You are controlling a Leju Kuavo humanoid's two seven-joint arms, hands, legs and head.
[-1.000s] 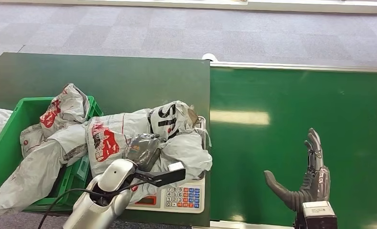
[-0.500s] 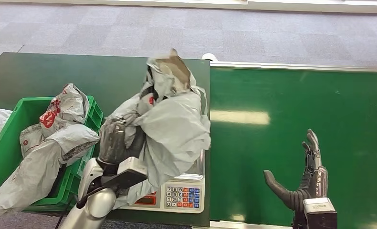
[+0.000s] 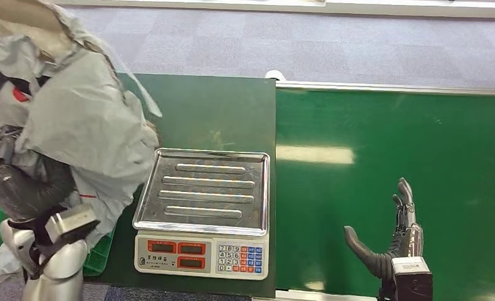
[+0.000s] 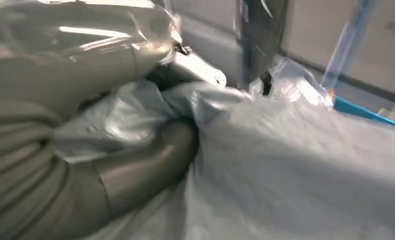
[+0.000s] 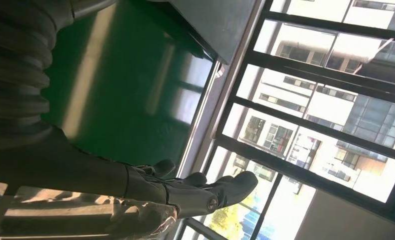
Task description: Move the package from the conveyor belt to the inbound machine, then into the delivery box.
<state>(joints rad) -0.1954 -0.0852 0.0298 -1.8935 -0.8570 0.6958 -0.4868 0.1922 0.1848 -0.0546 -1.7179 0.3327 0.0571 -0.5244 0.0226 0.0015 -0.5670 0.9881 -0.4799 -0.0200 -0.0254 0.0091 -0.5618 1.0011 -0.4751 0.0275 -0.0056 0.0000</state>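
A grey plastic mail package point(image 3: 76, 119) hangs in the air at the far left, above the green crate, gripped by my left hand point(image 3: 26, 185). In the left wrist view the grey thumb point(image 4: 135, 175) presses into the crumpled package point(image 4: 295, 165). The scale point(image 3: 204, 210), with its bare ribbed steel pan and keypad, stands beside the green conveyor belt point(image 3: 389, 169). My right hand point(image 3: 392, 241) hovers over the belt near its front edge, fingers straight and apart, holding nothing; its fingers point(image 5: 205, 192) stand spread in the right wrist view.
A sliver of the green crate point(image 3: 101, 260) shows at the lower left below the lifted package. The dark green table point(image 3: 213, 113) runs behind the scale. Grey carpet floor point(image 3: 282, 44) lies beyond the table and belt.
My left hand has lifted the package off the scale and swung it left and up over the crate, leaving the pan bare. The right hand has barely moved.
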